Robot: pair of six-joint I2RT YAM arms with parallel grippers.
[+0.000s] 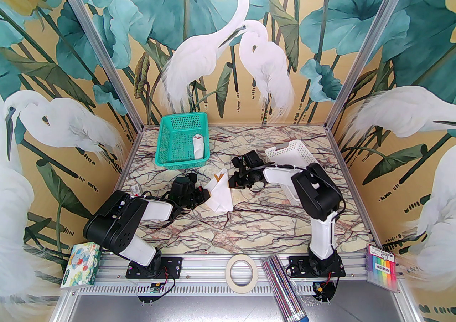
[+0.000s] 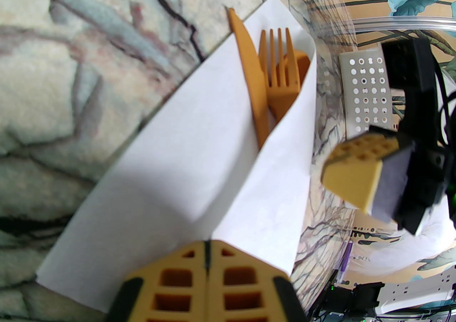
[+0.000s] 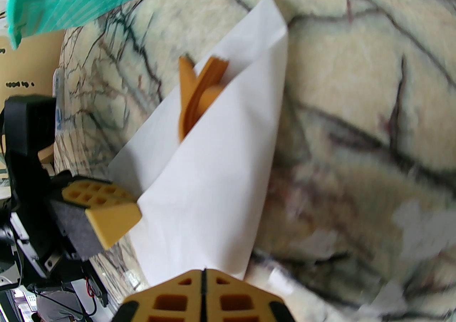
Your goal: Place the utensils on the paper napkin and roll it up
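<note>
The paper napkin (image 1: 221, 197) lies mid-table, folded over the utensils (image 1: 222, 173) so that only their orange tips stick out at its far end. In the left wrist view the knife (image 2: 249, 74), fork (image 2: 278, 74) and spoon bowl (image 2: 301, 64) rest inside the fold of the napkin (image 2: 178, 170). My left gripper (image 2: 207, 245) is shut on the raised flap's near edge. My right gripper (image 3: 203, 274) is shut, its tips at the napkin (image 3: 213, 178) by the right edge; whether it pinches paper is unclear. The utensils (image 3: 196, 92) peek out beyond it.
A green basket (image 1: 167, 142) at the back left holds another white rolled bundle (image 1: 198, 146). A white perforated basket (image 1: 292, 151) stands behind the right arm. A tape roll (image 1: 242, 272), pencils (image 1: 281, 285) and boxes sit on the front rail.
</note>
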